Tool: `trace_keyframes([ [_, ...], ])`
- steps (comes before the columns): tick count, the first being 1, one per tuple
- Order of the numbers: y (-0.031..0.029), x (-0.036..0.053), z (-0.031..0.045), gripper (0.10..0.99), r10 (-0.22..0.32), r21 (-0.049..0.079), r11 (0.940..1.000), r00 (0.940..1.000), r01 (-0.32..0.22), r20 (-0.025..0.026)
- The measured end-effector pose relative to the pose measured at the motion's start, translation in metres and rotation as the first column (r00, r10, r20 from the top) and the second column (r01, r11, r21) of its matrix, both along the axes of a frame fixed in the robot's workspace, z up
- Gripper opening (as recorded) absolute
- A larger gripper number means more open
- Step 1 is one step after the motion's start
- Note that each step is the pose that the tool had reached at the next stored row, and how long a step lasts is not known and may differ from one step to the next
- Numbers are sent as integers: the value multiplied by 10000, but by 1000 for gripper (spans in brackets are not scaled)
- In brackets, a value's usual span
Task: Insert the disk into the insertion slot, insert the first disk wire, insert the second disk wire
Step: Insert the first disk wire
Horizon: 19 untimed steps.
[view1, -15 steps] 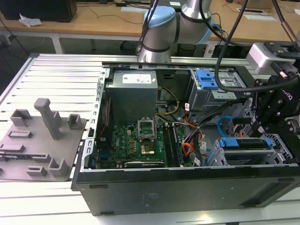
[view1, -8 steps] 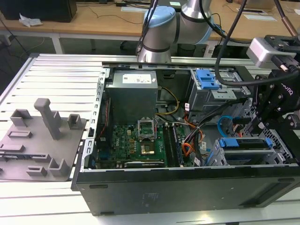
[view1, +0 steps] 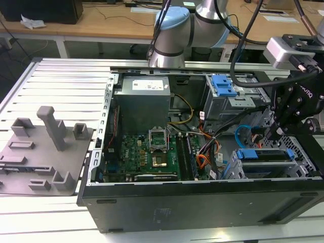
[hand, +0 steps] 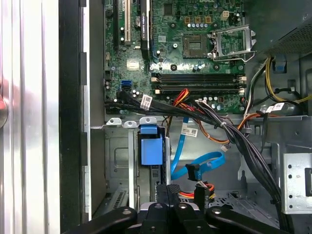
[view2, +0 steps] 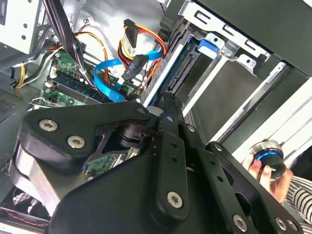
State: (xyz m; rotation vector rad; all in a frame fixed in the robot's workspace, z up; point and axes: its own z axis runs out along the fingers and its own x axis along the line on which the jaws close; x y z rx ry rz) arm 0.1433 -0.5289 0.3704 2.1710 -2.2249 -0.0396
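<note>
We found the disk (view1: 265, 155) seated in the insertion slot (view1: 298, 147), at the near corner of the open case on the exterior view's right. Its blue carrier lay level between the bay's perforated walls. The case's black near wall (view1: 202, 202) ran just beside the slot. The grey cage with a blue latch (view1: 223, 86) closed the far side. Between cage and slot a narrow gap lay open, crowded with cables. To the exterior view's left the motherboard (view1: 152, 152) gave flatter, freer room.

The gripper (view1: 270, 136) hung over the disk's far edge, its fingers pressed together with nothing between them that we could see. In the first wrist view the gripper (hand: 168, 186) stood just beside the carrier's blue tab. Whether it touched, we could not tell.

The second disk wire (view1: 239, 132) looped in that gap, near the gripper but apart from it. In both wrist views the wire (hand: 207, 161) (view2: 103, 80) curved loose, its dark plug (hand: 192, 171) lying beside the fingers. In the second wrist view a person's hand (view2: 270, 183) lay by a round knob (view2: 268, 156) outside the case.
</note>
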Motion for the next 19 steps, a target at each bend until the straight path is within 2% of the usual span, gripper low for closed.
trace_keyframes([
  [2,1,0,0,114,0,0,10000,10000,0,0],
  [3,1,0,0,294,0,-1,10000,10000,0,0],
  [4,1,0,0,294,0,0,10000,10000,0,0],
  [5,1,0,0,361,0,0,10000,10000,0,0],
  [7,13,0,0,361,-1,0,10000,10000,1,0],
  [11,108,0,0,361,0,-3,10000,10000,0,0],
  [14,252,0,0,361,0,-14,10000,10000,0,0],
  [17,355,0,0,361,-1,-15,10000,10000,1,0],
  [19,355,0,0,361,-1,-15,10000,10000,1,0],
])
